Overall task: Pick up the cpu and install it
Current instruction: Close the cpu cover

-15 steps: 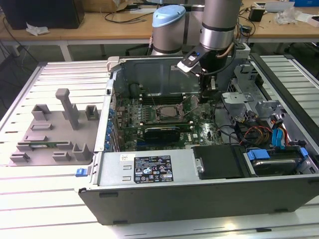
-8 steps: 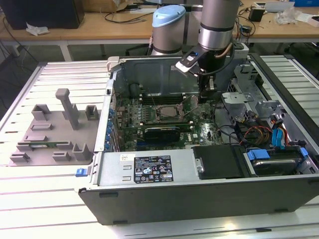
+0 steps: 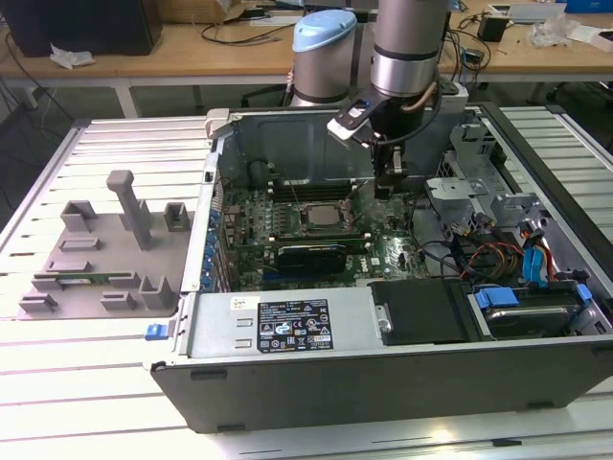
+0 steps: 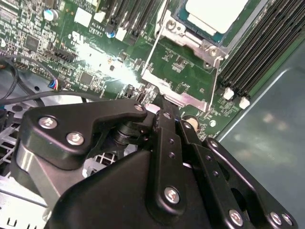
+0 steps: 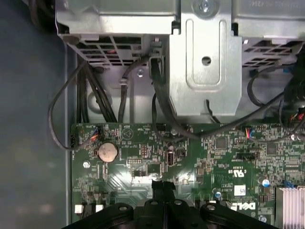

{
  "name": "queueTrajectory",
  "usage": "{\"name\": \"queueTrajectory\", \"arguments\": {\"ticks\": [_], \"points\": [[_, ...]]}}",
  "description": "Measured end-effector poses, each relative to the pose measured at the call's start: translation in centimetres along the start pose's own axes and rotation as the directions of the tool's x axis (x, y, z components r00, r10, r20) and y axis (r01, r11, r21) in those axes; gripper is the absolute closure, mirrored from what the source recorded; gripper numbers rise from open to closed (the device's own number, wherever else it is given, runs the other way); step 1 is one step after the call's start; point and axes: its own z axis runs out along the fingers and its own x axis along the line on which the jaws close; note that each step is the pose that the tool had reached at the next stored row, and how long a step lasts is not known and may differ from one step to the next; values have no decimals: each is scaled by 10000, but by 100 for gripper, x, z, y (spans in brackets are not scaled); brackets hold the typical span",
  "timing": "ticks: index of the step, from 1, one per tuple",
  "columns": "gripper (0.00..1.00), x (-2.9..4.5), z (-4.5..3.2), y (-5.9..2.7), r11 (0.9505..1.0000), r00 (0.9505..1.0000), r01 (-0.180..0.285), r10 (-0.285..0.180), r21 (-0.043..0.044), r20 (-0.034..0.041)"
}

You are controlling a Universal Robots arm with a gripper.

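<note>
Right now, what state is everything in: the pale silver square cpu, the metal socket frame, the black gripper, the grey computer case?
pale silver square cpu: lying in the socket, top up, uncovered.
metal socket frame: swung open, off the cpu.
black gripper: shut, empty, above the green board.
grey computer case: side open.
</note>
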Motion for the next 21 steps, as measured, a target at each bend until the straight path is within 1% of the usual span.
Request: {"name": "queueTrajectory", "arguments": {"ticks": [3,6,8,16,21], "points": [[89,17,-1,-56,10000,10000,-9,9,-35,-1],[89,46,-2,-145,10000,10000,-37,37,-71,-2],[89,58,-3,-181,10000,10000,-54,54,-79,-2],[89,113,-6,-385,9999,9999,-139,139,-99,-1],[89,113,-7,-396,9998,9999,-147,147,-99,-1]]}}
